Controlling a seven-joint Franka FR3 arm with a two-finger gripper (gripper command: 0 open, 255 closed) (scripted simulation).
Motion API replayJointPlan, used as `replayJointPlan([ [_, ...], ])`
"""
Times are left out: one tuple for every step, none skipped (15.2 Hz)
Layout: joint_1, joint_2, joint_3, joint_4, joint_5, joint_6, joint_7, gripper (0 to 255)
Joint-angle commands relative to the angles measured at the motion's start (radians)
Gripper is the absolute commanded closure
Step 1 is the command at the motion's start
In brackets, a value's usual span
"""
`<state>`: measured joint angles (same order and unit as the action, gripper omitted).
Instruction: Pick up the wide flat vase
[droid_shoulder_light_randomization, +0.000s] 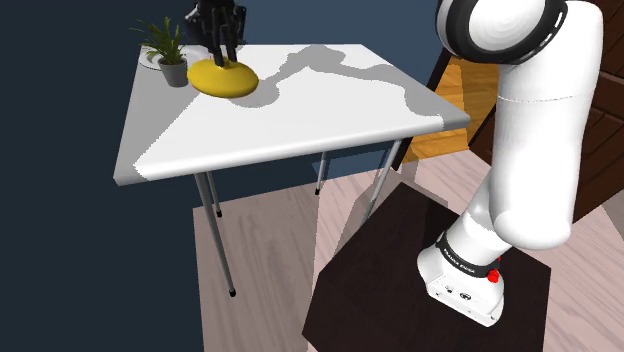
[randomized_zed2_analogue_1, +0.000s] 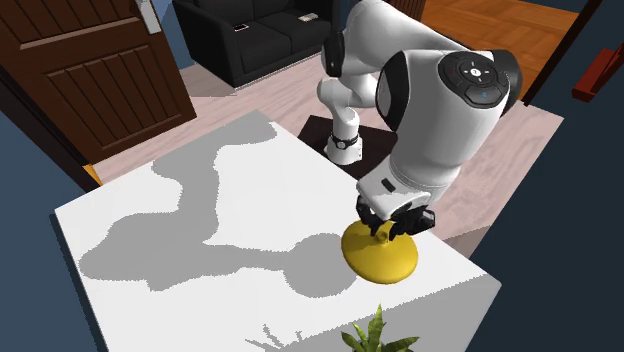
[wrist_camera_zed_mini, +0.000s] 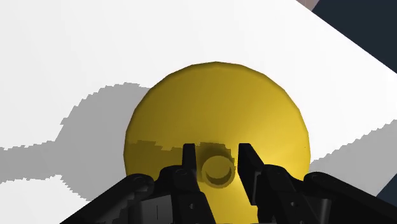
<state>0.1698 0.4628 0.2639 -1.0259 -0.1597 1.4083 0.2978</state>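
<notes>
The wide flat vase is yellow, a low dome with a short narrow neck, near the far corner of the white table. My black gripper comes down on it from above. In the wrist view the two fingers clasp the neck of the vase on both sides, so my gripper is shut on it. From the second exterior view my gripper sits on top of the vase, close to the table's edge. I cannot tell whether its base still touches the tabletop.
A small potted plant stands just beside the vase at the table's corner, also visible as the green plant. The table has thin metal legs. My dark stand is on the wooden floor. A dark sofa and brown door lie beyond.
</notes>
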Motion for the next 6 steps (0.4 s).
replayJointPlan([
  [0.008, 0.020, -0.001, 0.062, -0.005, -0.041, -0.002, 255],
  [0.013, 0.032, -0.002, 0.095, -0.008, -0.063, -0.004, 255],
  [0.018, 0.046, -0.002, 0.132, -0.012, -0.086, -0.005, 255],
  [0.025, 0.062, -0.003, 0.172, -0.016, -0.110, -0.006, 255],
  [0.026, 0.064, -0.004, 0.179, -0.017, -0.114, -0.007, 255],
  [0.026, 0.064, -0.004, 0.178, -0.016, -0.114, -0.007, 255],
])
